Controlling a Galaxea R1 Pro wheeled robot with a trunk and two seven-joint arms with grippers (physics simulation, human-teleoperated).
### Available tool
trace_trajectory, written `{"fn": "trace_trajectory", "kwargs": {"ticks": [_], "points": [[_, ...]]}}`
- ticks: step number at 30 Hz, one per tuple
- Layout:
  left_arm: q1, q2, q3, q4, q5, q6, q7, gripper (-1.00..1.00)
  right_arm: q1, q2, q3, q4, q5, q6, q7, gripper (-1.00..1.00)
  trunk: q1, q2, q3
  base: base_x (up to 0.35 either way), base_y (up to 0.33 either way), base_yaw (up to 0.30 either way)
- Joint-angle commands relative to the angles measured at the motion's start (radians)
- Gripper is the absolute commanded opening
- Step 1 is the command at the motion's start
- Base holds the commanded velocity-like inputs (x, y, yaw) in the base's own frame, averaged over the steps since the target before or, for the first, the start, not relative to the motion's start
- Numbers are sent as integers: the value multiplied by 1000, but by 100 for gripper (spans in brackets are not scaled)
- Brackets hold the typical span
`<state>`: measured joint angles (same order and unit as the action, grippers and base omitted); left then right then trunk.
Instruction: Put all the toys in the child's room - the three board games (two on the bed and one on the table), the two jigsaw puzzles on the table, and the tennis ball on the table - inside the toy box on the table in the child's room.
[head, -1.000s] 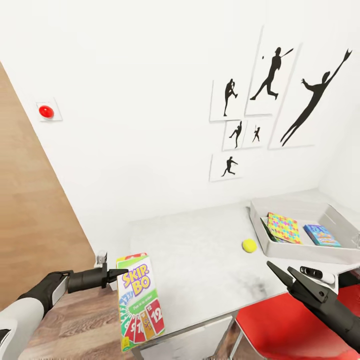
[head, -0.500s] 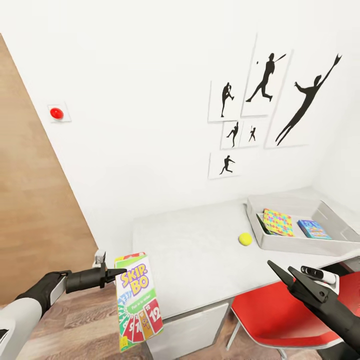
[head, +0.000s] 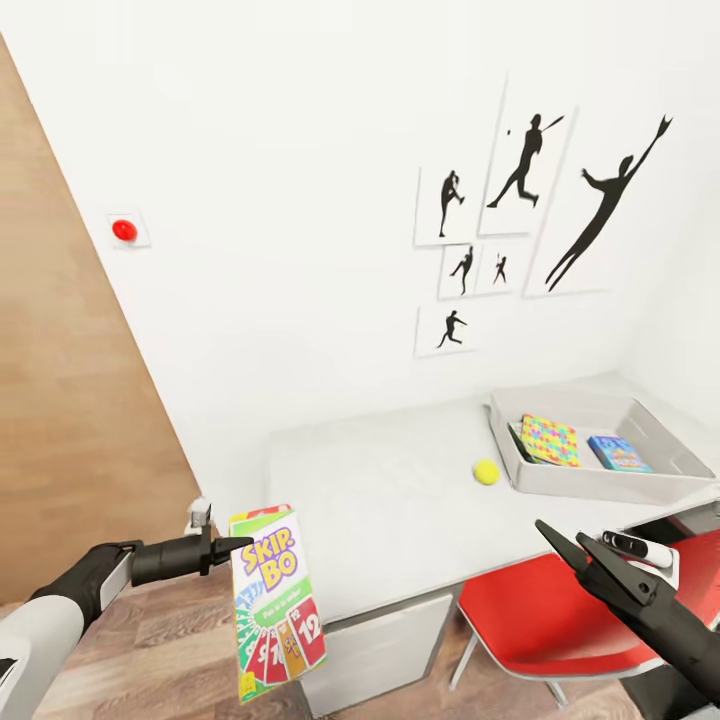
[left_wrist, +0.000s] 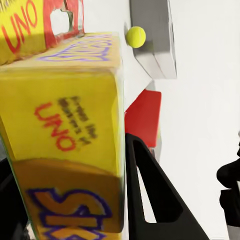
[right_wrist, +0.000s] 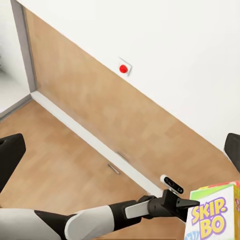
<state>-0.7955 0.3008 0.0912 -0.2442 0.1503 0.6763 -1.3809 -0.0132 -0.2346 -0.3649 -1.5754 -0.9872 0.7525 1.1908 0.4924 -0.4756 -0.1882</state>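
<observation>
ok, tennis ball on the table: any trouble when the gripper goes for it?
Likely rolls if nudged: the tennis ball is round and sits loose on the flat table. Probably light. It may squirt from the right gripper if pinched off-centre.

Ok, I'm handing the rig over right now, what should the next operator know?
Left gripper is shut on the Skip-Bo box, held short of the table.
Right gripper is open and empty, above the red chair.
In the toy box: a jigsaw puzzle and the blue board game.
Tennis ball lies on the table beside the bin.
Left: Skip-Bo and ball into the bin; other toys aren't visible.
</observation>
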Motion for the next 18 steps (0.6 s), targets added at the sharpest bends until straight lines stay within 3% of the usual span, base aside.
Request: {"fn": "trace_trajectory", "kwargs": {"ticks": [1,11,14,18], "points": [[-1,0,2,-1,0,10,-3,-100,-1,-1,0,0,-4,7,0,100,-4,6,1,-275,0,0],[-4,0,2,-25,0,12,-4,-100,-1,-2,-4,3,-2,3,-3,100,-42,76,33,-67,0,-6],[-5,-1,0,-57,1,19,-10,-100,-1,-3,-5,15,6,-18,-3,100,-42,76,33,-3,0,-11],[-10,-11,0,-153,-1,97,-68,-100,-1,-15,-16,49,31,-57,-12,100,-42,76,33,-1,0,-3]]}}
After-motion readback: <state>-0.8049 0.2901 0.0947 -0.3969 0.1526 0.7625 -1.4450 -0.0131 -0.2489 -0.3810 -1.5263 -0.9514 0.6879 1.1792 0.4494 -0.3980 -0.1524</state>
